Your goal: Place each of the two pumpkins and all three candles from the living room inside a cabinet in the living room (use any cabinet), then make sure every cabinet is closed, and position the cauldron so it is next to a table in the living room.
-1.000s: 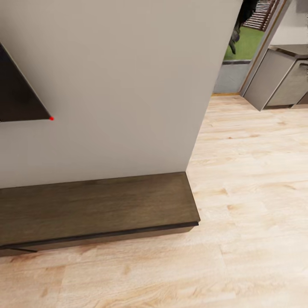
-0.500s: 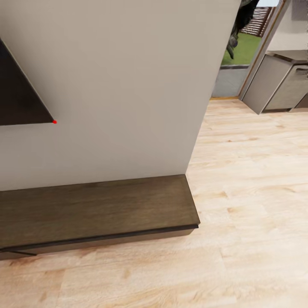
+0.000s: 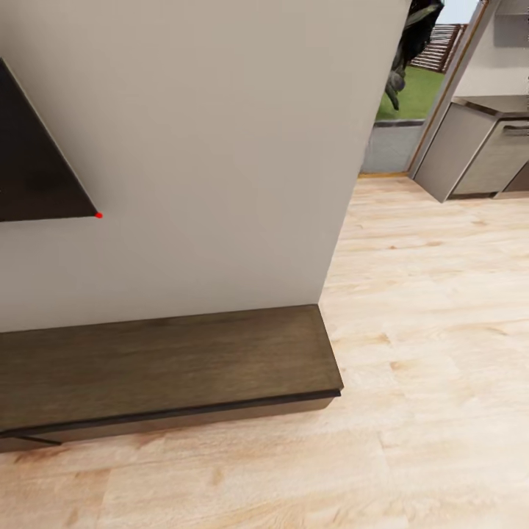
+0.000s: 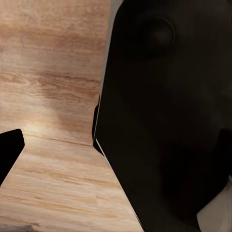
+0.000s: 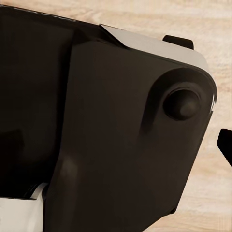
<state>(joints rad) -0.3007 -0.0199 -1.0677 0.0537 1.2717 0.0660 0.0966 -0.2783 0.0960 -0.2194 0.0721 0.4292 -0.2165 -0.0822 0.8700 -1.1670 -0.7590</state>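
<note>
No legible text or labels

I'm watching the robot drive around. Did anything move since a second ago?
Only the camera moved: the whole head view slid down a little, so more of the doorway at the top right shows. The dark cabinet sits the same against the wall, its front closed, and nothing was picked up or let go.

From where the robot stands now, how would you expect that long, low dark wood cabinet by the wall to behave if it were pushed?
The cabinet would probably not budge: it is long, sits flat on the wood floor and backs onto the wall. Being so low and wide, it looks unlikely to tip. Its flat front has no handle visible, so a gripper might slip along it.
</note>
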